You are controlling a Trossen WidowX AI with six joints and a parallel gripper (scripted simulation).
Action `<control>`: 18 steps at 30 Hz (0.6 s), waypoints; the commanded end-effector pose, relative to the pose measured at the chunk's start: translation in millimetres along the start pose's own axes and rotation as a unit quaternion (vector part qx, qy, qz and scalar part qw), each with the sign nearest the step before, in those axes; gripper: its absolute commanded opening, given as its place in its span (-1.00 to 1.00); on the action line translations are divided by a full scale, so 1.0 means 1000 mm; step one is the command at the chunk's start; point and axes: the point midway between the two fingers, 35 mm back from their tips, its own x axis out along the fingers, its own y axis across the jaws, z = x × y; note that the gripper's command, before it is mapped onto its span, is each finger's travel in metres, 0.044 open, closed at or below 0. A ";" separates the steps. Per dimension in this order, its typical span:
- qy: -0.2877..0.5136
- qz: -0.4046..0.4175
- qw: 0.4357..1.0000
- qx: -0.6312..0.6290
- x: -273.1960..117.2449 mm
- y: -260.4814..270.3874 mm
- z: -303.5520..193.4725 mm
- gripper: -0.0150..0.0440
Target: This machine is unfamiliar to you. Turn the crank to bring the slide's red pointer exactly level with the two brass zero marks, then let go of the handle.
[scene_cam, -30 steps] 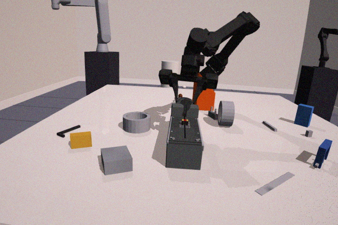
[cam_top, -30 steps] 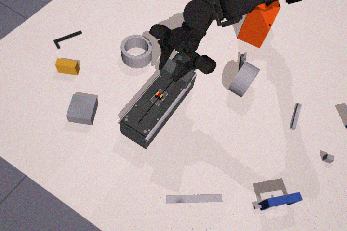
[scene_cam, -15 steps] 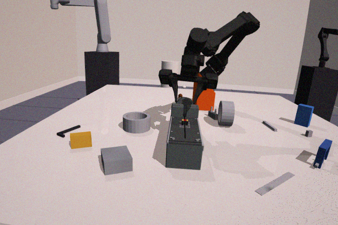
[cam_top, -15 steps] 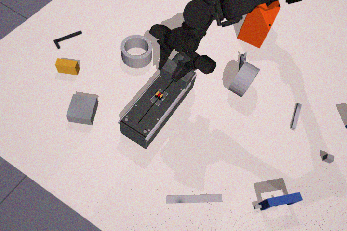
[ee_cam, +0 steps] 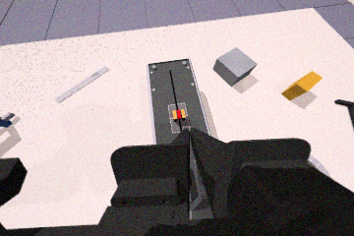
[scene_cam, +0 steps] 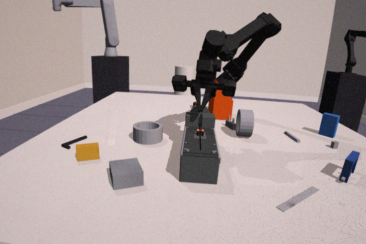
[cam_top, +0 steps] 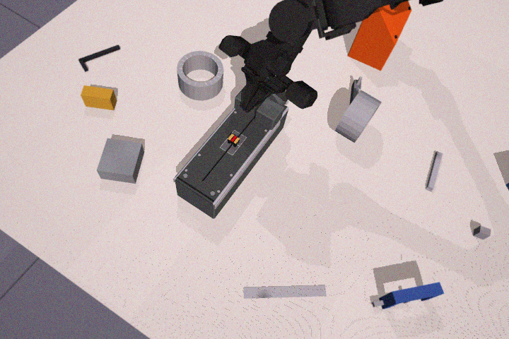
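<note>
The machine is a long dark grey box (cam_top: 217, 164) (scene_cam: 199, 169) (ee_cam: 161, 98) with a slot along its top. The slide's red pointer (cam_top: 234, 138) (scene_cam: 200, 130) (ee_cam: 179, 114) sits between the two brass marks and looks about level with them; a very small offset cannot be judged. A brown-red knob (scene_cam: 194, 103), which looks like the crank handle, shows just behind the gripper in the exterior view; the rest of the crank is hidden. My gripper (cam_top: 247, 107) (scene_cam: 200, 110) (ee_cam: 189, 132) is shut with its fingertips together and nothing between them, over the machine's raised far end and apart from the knob.
A grey ring (cam_top: 200, 90) (scene_cam: 147, 135) stands beside the machine. A grey block (cam_top: 121, 159) (scene_cam: 126, 175) (ee_cam: 235, 65) and a yellow block (cam_top: 98, 97) (scene_cam: 87, 151) lie farther out. An orange block (cam_top: 377, 42) (scene_cam: 221, 108) and a grey disc (cam_top: 358, 116) (scene_cam: 244, 123) stand on the other side.
</note>
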 end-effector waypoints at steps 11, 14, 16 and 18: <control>0.000 0.000 1.000 0.000 0.000 0.000 0.000 -0.49; 0.000 0.000 1.000 0.000 0.000 0.000 0.000 -0.40; 0.000 0.000 1.000 0.000 0.000 0.000 0.000 -0.22; 0.000 0.000 1.000 0.000 0.000 0.000 0.000 -0.05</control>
